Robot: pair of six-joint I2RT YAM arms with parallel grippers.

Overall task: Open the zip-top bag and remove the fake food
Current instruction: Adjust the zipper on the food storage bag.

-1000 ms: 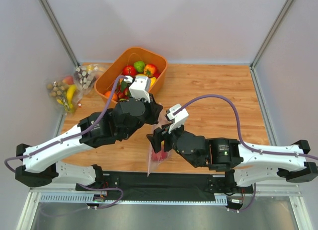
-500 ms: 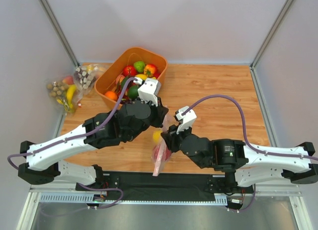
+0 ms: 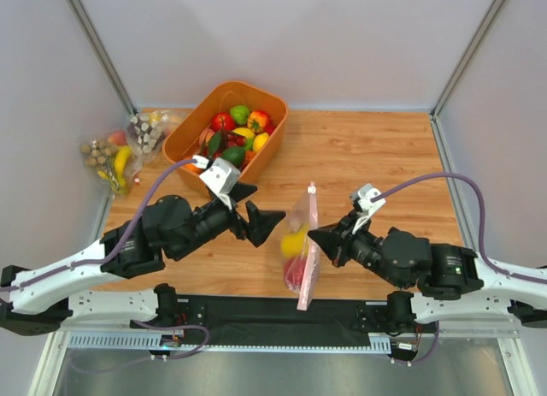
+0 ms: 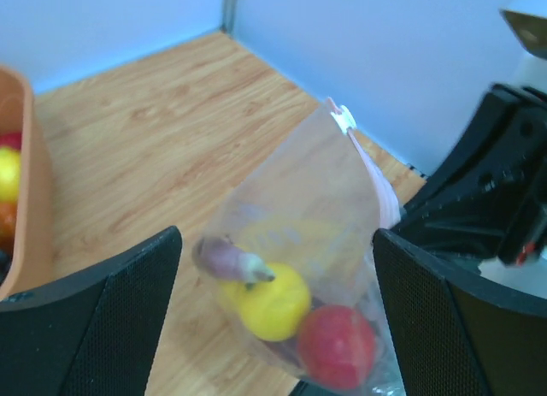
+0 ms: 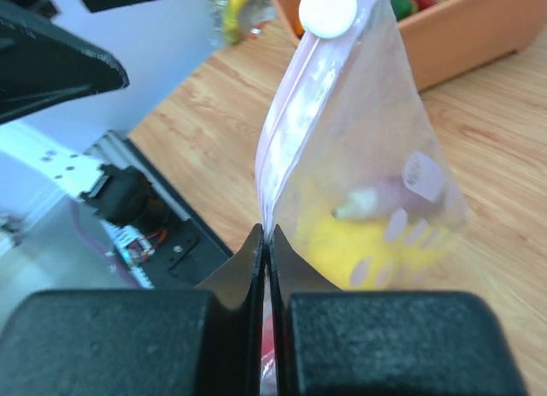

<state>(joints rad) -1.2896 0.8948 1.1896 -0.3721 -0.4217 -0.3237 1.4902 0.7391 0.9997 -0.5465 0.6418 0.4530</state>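
Observation:
The zip-top bag (image 3: 301, 229) is clear and hangs in the air between the two arms. Inside it I see fake food: a yellow fruit (image 3: 295, 240), a red apple (image 3: 295, 273) and a purple piece (image 4: 224, 259). My right gripper (image 3: 313, 236) is shut on the bag's pink zip strip (image 5: 286, 131), whose white slider (image 5: 329, 8) sits at the far end. My left gripper (image 3: 269, 202) is open, just left of the bag and apart from it. In the left wrist view the bag (image 4: 316, 199) shows between the spread fingers (image 4: 102, 328).
An orange bin (image 3: 190, 129) of plastic fruit stands at the back left, behind the left gripper. Two clear bags with a banana and nuts (image 3: 111, 156) lie against the left wall. Grey walls close in the table on three sides.
My left gripper has let go of the bag and opened wide. My right gripper has shut on the zip strip and carried the bag to the right.

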